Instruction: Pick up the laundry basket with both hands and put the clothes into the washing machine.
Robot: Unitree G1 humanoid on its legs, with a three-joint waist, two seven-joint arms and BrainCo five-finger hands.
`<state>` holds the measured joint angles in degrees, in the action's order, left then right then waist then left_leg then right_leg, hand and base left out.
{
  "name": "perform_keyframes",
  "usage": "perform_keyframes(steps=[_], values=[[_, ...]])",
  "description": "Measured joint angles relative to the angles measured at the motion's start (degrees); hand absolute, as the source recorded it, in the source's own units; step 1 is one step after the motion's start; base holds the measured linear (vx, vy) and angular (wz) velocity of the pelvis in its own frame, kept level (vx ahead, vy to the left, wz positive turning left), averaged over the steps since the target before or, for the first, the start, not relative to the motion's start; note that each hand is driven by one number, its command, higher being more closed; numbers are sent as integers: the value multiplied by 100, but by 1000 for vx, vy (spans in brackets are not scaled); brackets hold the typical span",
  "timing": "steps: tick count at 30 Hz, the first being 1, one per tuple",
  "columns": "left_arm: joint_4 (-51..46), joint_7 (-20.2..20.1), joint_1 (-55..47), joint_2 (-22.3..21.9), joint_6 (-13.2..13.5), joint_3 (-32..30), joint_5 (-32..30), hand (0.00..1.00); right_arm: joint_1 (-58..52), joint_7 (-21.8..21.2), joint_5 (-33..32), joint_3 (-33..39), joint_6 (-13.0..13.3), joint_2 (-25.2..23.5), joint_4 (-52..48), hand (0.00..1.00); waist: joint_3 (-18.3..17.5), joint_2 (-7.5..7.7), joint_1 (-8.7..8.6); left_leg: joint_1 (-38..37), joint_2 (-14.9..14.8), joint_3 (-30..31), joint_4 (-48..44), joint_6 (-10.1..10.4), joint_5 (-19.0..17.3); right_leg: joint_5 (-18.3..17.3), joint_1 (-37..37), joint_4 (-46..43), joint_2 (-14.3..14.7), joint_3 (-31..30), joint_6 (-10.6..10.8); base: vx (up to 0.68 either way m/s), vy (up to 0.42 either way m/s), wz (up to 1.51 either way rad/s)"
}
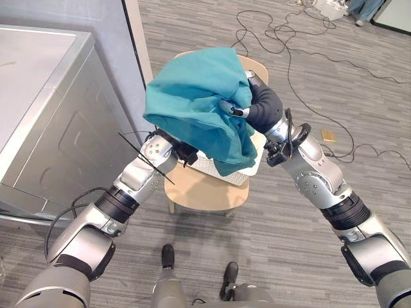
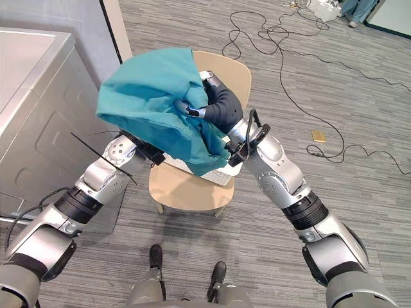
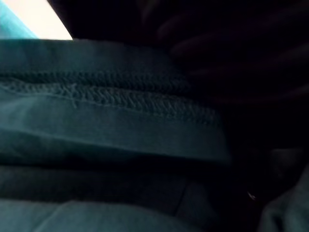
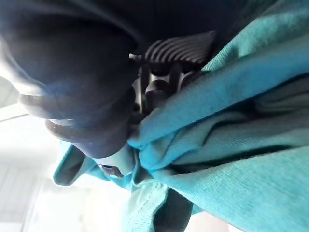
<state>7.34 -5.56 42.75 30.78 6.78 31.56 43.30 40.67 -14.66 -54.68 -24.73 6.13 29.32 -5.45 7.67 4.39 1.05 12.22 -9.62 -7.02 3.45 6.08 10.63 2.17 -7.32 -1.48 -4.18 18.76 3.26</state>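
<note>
My right hand (image 1: 260, 102) grips the teal cloth (image 1: 192, 96) above the basket (image 1: 223, 172) on the chair (image 1: 202, 191). Right wrist view shows cloth bunched in its grip. Left hand (image 1: 185, 153) is under the cloth, can't tell its state. Washer (image 1: 51, 115) to my left.

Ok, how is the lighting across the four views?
Left wrist view: dark, teal cloth close against the camera, one bright corner. Right wrist view: backlit, right robot hand in shadow before a bright background. Both eye views: evenly lit.
</note>
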Motion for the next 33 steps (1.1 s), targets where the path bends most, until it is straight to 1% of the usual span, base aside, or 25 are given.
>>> perform_keyframes(steps=[3,7,9,11,12,14,17,18,24,31,33], values=[[-2,108,-2,-220,27,-72,-97,100,-1,118,0,59,26,-72,1,100,0,-1,-1,-36,6,-19,64,-37,29,8,5,18,0,-9,8,0,0,0],[-13,263,-2,-647,153,-332,-372,100,-2,214,0,194,124,-146,3,100,-1,-4,-13,-55,11,-36,68,-38,29,9,11,20,-5,-24,9,6,0,-1],[-26,325,-4,-765,249,-433,-495,100,-2,235,-1,264,179,-223,12,100,-6,-13,-10,-94,11,-71,82,-38,29,9,20,20,-5,-58,9,21,1,-7],[-30,342,-4,-898,264,-526,-599,100,-12,236,-8,295,239,-304,11,100,-24,-45,-15,-114,10,-94,100,-38,29,13,18,20,-5,-91,14,13,3,-6],[-30,351,-5,-920,264,-544,-634,100,-19,236,-23,295,242,-323,11,100,-31,-57,-15,-118,10,-97,107,-38,29,14,16,21,-5,-95,14,11,6,-4],[-35,375,-74,-1022,263,-640,-816,100,-53,236,-107,295,246,-390,11,100,-73,-128,-15,-157,13,-117,166,-38,30,16,20,27,-5,-124,18,15,6,-5],[-76,442,-180,-1155,264,-741,-1017,100,-79,236,-109,304,254,-455,16,100,-92,-163,-10,-174,15,-141,178,-38,30,19,27,44,-5,-143,23,13,2,-3],[-76,447,-193,-1182,264,-758,-1060,100,-92,236,-109,307,257,-456,15,0,-93,-163,-15,-174,11,-141,179,-38,30,19,27,47,2,-143,23,0,0,0],[-119,461,-423,-1416,257,-984,-1588,100,-277,234,-108,340,259,-588,16,0,-93,-163,-11,-215,12,-152,183,-38,27,19,70,60,0,-152,23,0,0,0],[-185,494,-468,-1405,250,-1150,-2164,100,-398,231,-96,447,241,-675,21,0,-93,-163,-8,-241,10,-167,183,-37,25,22,88,60,2,-170,26,1,1,-1],[-267,495,-469,-1345,250,-1256,-2204,100,-396,224,-73,475,231,-693,20,0,-93,-162,-9,-255,9,-186,183,-37,24,24,91,60,2,-180,27,13,5,-4]])
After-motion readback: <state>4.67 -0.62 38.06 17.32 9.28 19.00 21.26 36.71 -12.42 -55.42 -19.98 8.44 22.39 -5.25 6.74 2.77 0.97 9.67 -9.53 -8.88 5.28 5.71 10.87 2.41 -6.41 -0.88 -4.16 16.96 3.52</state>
